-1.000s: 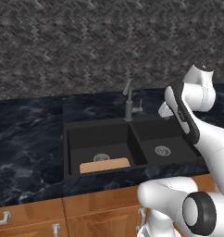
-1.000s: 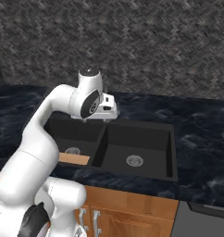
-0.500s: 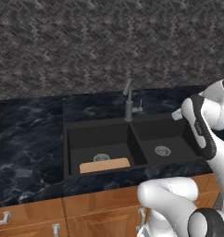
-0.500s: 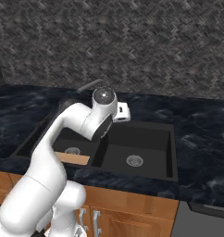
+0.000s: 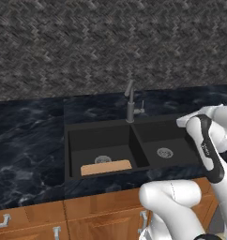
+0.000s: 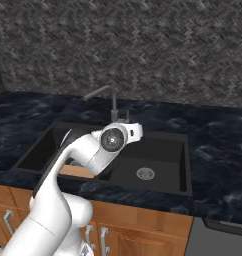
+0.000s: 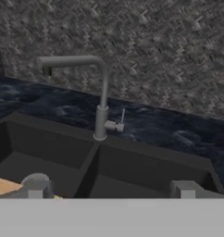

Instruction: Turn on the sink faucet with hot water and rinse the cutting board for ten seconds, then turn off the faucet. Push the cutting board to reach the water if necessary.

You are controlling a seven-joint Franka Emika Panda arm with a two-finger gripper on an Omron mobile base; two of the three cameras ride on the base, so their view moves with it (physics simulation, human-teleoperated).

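The dark gray sink faucet (image 5: 130, 105) stands behind the divider of the black double sink (image 5: 97, 133), its spout over the left basin. Its thin lever (image 7: 121, 118) sticks up on the right of the post (image 7: 101, 121). No water shows under the spout (image 7: 67, 61). The tan cutting board (image 5: 106, 167) lies flat at the front of the left basin, by the drain, and its corner (image 7: 3, 187) is seen in the hand view. My gripper (image 7: 110, 190) hovers over the sink's front, facing the faucet, open, with nothing between its fingertips (image 7: 35, 189).
Dark marbled counter (image 5: 26, 140) surrounds the sink, with a gray patterned wall (image 5: 110, 42) behind. Wooden cabinet fronts (image 5: 87, 215) run below. The right basin holds only its round drain (image 5: 164, 152). My white arm (image 6: 78, 155) crosses in front of the left basin in the right base view.
The arm has swung down and to the right, bringing the hand lower over the sink's front. The gripper stayed open. Faucet and cutting board have not moved.
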